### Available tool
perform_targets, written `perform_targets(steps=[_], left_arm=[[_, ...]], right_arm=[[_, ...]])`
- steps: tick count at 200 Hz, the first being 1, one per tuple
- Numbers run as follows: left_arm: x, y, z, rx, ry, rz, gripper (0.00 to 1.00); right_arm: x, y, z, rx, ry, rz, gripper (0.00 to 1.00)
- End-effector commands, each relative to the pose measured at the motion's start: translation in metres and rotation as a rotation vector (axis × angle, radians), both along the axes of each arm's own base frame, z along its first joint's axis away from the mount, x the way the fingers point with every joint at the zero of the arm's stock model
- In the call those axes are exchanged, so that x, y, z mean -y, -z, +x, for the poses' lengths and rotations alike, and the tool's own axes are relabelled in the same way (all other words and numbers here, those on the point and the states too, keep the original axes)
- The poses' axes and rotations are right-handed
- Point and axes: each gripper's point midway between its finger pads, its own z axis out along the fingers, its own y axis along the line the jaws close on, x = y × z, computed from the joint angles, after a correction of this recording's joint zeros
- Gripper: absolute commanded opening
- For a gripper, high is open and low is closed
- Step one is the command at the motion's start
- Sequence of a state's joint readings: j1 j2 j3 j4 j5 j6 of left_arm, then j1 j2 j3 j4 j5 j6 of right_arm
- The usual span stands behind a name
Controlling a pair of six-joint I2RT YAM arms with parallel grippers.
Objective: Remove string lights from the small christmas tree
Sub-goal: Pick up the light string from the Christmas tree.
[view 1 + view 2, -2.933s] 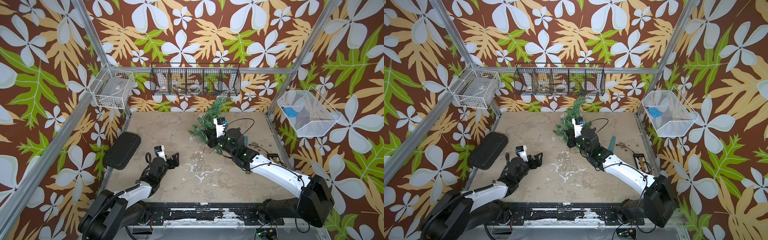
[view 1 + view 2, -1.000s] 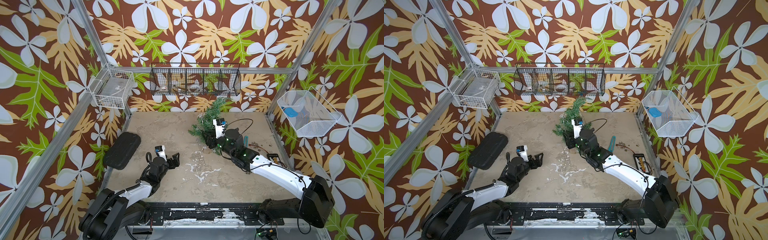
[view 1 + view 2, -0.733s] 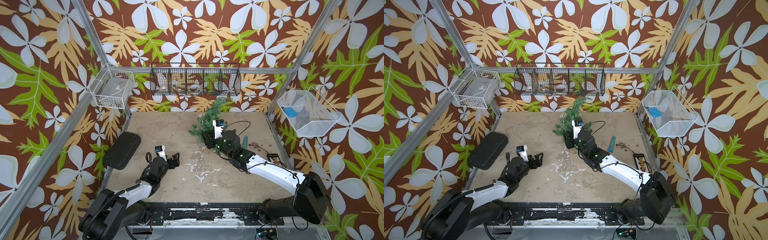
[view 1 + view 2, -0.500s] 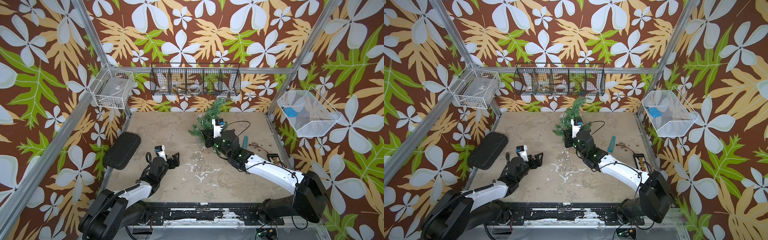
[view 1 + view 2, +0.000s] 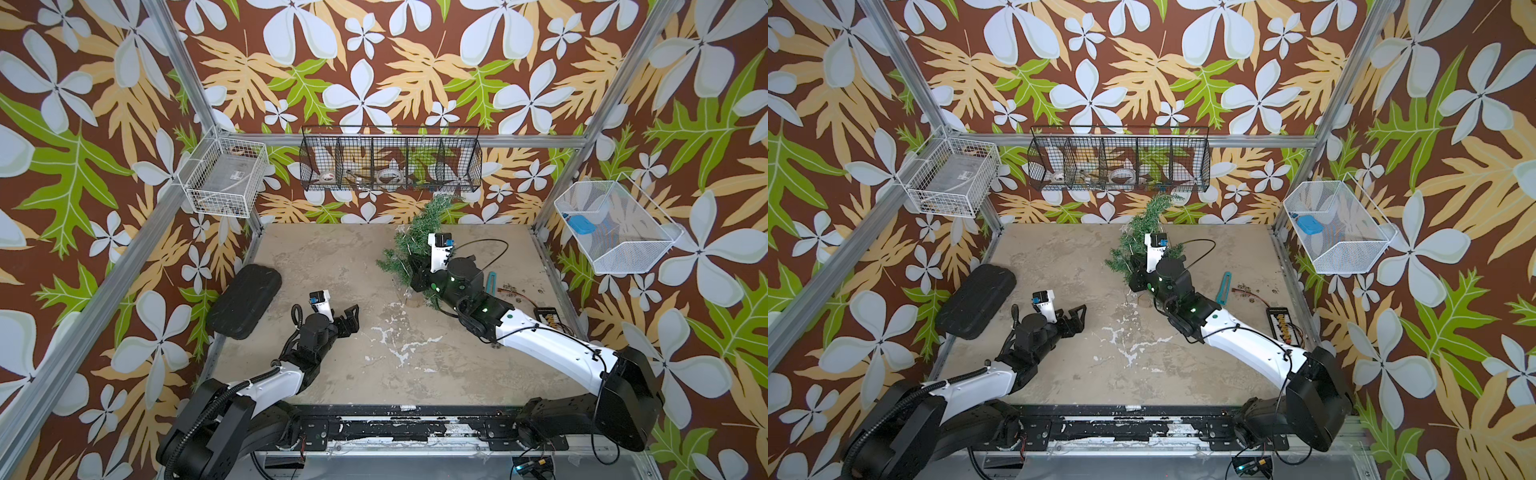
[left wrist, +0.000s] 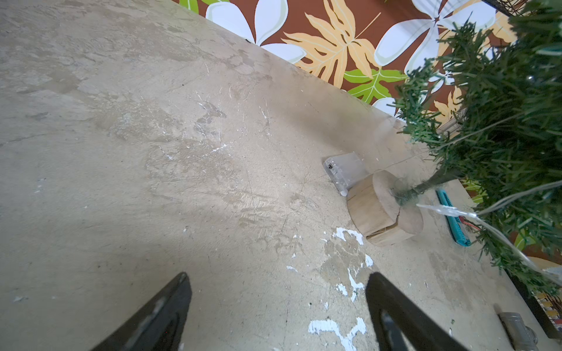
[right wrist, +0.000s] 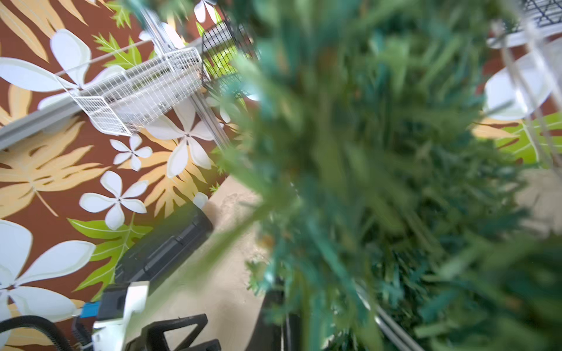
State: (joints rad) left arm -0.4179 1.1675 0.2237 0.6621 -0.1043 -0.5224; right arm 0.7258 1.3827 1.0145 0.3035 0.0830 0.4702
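Green needles crowd my right jaws, which have just snapped together about halfway up the small tree point(image 5: 419, 226). The string lights point(image 6: 447, 210) thread through those same branches, but whether their wire is pinched I cannot tell; if so, pulling can begin. My left jaws wait wide apart over the tabletop point(image 5: 332, 257), well clear of the tree.

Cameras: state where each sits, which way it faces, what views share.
Top views: high behind the robot, looking down on the table; left arm and right arm show.
Left wrist: low, facing the small christmas tree; its open left gripper shows.
Right wrist: pressed into the tree's needles; left arm shows.
Shared: all see the tree.
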Motion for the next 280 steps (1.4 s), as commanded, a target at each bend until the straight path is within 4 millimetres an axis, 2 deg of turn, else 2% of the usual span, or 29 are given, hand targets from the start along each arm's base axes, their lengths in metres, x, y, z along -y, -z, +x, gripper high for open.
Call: perform_targets(steps=[1,54,102,176,201,224,250,280], left_arm=[[0.0,-0.006,0.003,0.022,-0.003,0.001,0.92],[0.0,-0.005,0.003,0.019,-0.004,0.001,0.92],[-0.001,-0.005,0.003,0.019,-0.006,0.002,0.92],[-0.001,-0.003,0.004,0.014,-0.008,0.007,0.92],[-0.002,-0.003,0.003,0.012,-0.013,0.012,0.92],[-0.003,-0.002,0.003,0.012,-0.015,0.015,0.92],[-0.004,-0.002,0.002,0.011,-0.018,0.017,0.92],[-0.004,-0.001,0.001,0.01,-0.018,0.015,0.92]], right_arm=[[-0.005,-0.015,-0.004,0.016,-0.031,0.018,0.0],[-0.02,-0.056,-0.011,0.056,-0.125,0.059,0.0],[-0.036,-0.096,-0.036,0.089,-0.29,0.105,0.0],[-0.019,-0.163,-0.078,0.191,-0.386,0.125,0.0],[-0.002,-0.186,-0.087,0.24,-0.347,0.118,0.0],[0.023,-0.194,-0.09,0.278,-0.244,0.087,0.0],[0.061,-0.192,-0.089,0.304,-0.093,0.038,0.0],[0.109,-0.173,-0.072,0.251,0.036,0.035,0.0]])
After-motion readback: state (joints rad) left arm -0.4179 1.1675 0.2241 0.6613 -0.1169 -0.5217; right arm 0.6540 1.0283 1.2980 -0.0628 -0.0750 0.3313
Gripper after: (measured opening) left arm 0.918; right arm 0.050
